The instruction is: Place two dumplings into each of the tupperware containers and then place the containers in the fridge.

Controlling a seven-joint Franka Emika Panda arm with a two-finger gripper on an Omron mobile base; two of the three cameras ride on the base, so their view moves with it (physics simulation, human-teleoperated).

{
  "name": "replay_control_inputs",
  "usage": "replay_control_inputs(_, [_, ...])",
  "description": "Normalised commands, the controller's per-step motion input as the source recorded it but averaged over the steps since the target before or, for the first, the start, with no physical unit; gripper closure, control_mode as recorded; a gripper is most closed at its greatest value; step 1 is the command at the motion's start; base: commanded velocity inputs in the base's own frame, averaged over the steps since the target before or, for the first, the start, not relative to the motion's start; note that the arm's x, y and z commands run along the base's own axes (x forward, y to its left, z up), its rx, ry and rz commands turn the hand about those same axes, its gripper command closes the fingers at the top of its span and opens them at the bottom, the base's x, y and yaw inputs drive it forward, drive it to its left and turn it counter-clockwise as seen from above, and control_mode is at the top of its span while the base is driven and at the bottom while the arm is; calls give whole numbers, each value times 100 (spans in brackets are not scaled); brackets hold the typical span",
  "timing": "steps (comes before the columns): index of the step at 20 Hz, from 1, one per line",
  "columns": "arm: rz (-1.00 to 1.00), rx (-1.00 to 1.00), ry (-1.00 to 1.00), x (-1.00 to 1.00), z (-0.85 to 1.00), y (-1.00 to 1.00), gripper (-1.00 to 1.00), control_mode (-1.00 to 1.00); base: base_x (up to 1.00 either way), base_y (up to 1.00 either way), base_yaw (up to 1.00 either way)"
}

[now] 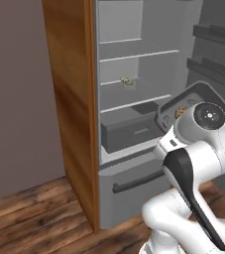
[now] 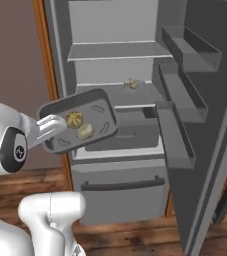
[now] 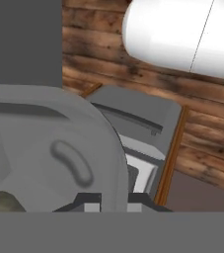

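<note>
Arm is holding one tub [image 2: 92, 112] up in front of the open fridge [image 2: 115, 65], tub tilted steeply so its inside is facing the right base camera. Gripper [image 3: 106, 202] is sitting at the tub's rim with one tip on each side of the wall, so it's gripping the tub by its edge; the hand's white body [image 2: 47, 127] is meeting the tub's lower left corner in the right base view. Two dumplings [image 2: 75, 119] [image 2: 86, 131] are lying inside the tub, just beside each other, near the gripped end. In the left base view the tub [image 1: 196, 96] is showing behind the arm's wrist joint, one dumpling [image 1: 180, 112] peeking out beside it. Another pair of dumplings [image 2: 131, 83] is sitting on a middle fridge shelf, toward the back, also visible from the left [image 1: 126, 81]; can't make out a tub around them. Held tub is hanging level with the grey drawer [image 2: 127, 131], just outside the fridge, not touching a shelf. Door [image 2: 205, 125] is swinging wide open on the right, its bins facing inward.
</note>
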Motion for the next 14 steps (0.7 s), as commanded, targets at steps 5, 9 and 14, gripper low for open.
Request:
replay_control_inputs(5, [0,0,0,0,0,0,100,100,58,-21,16])
replay_control_inputs(9, [0,0,0,0,0,0,100,100,66,0,11])
replay_control_inputs(14, [0,0,0,0,0,0,100,100,65,-9,5])
